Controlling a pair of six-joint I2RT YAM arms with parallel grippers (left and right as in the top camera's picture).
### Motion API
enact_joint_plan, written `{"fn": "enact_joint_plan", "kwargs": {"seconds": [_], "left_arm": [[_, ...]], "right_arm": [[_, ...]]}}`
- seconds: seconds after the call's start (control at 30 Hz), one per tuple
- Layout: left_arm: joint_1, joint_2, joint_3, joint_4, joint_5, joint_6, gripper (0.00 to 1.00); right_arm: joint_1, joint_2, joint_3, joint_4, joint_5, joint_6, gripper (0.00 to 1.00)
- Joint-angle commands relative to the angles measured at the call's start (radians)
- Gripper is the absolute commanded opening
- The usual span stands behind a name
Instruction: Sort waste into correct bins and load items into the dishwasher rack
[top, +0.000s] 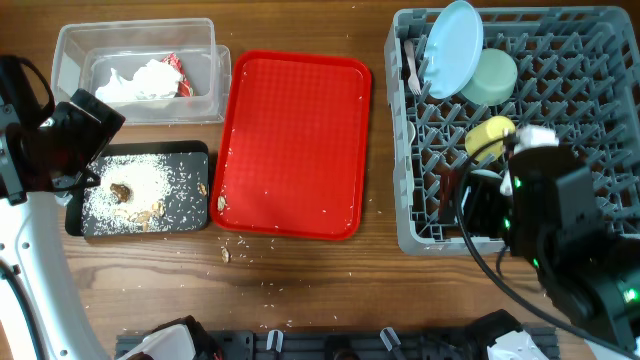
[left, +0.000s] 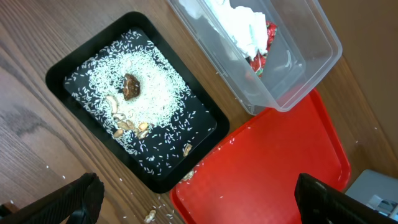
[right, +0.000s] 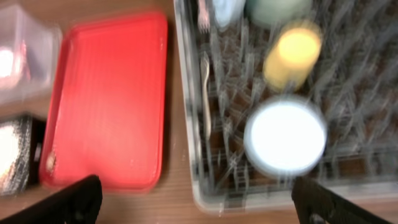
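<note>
rack (top: 405, 180) looks loaded, left pincer (left: 199, 193) and right pincer (right: 196, 193) both spread, empty; next likely stray crumbs (top: 226, 253) on table (top: 300, 290), needs fine pinch.

Before me, grained brown wood table (top: 300, 290), clear glossy plastic tub (left: 298, 68), crumpled white paper napkin (left: 239, 25), matt black tray (left: 56, 78), smooth shiny red plastic tray (top: 295, 140), grey plastic lattice rack (top: 590, 60).
</note>
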Motion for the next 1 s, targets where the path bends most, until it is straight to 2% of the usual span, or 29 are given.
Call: {"fn": "enact_joint_plan", "kwargs": {"seconds": [0.0, 0.1, 0.17, 0.4, 0.5, 0.77, 0.83, 0.97], "left_arm": [[0.006, 0.000, 0.001, 0.002, 0.001, -0.002, 1.00], [0.006, 0.000, 0.001, 0.002, 0.001, -0.003, 1.00], [0.006, 0.000, 0.001, 0.002, 0.001, -0.002, 1.00], [0.006, 0.000, 0.001, 0.002, 0.001, -0.002, 1.00], [0.006, 0.000, 0.001, 0.002, 0.001, -0.002, 1.00], [0.006, 0.000, 0.001, 0.002, 0.001, -0.002, 1.00], [0.006, 0.000, 0.001, 0.002, 0.001, -0.002, 1.00], [0.006, 0.000, 0.001, 0.002, 0.001, -0.002, 1.00]], "right_arm": [[0.005, -0.048, -0.014, -0.077, -0.134, 0.089, 1.00], [0.005, -0.051, -0.014, -0.177, -0.084, 0.089, 1.00], [0.005, -0.051, -0.014, -0.166, -0.050, 0.050, 1.00], [-0.005, -0.080, -0.062, 0.174, -0.006, -0.185, 1.00], [-0.065, -0.181, -0.216, 0.421, -0.022, -0.278, 1.00], [-0.174, -0.585, -0.867, 1.123, -0.027, -0.329, 1.00], [-0.218, -0.670, -0.986, 1.205, -0.035, -0.329, 1.00], [-0.308, -0.749, -1.079, 1.281, -0.098, -0.333, 1.00]]}}
